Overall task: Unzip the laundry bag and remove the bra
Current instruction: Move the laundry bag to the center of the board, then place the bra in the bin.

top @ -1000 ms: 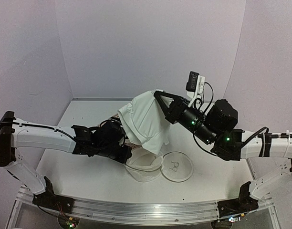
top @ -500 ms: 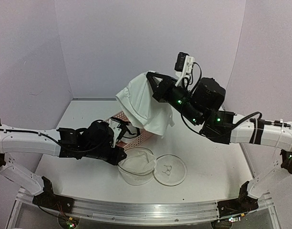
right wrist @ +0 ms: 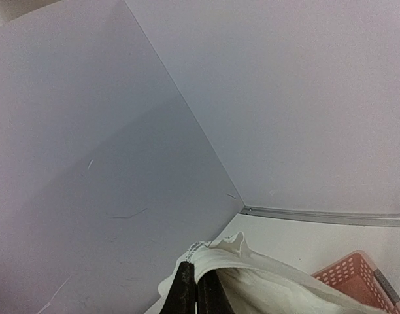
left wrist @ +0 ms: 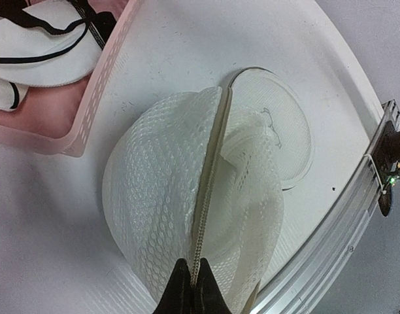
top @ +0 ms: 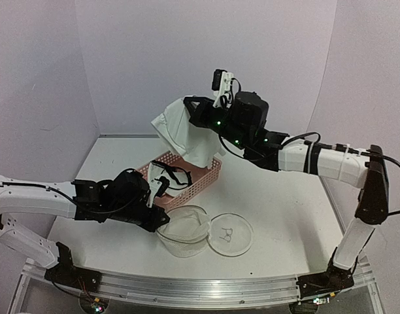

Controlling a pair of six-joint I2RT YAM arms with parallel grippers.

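White cloth is hanging at twelve o'clock above the pink basket (top: 212, 174), with the right gripper (right wrist: 199, 280) pinching its edge. The left gripper (left wrist: 191, 280) is clamping the zip rim of the laundry bag (left wrist: 154, 196) at six o'clock, near the front edge of the table (left wrist: 252, 39).

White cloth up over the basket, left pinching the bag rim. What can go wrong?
1. The right gripper pinches only an edge of the white cloth; it may slip, or land across the far rim of the pink basket.
2. The left gripper is shut on the zip rim of the laundry bag; moving that arm could drag the bag.
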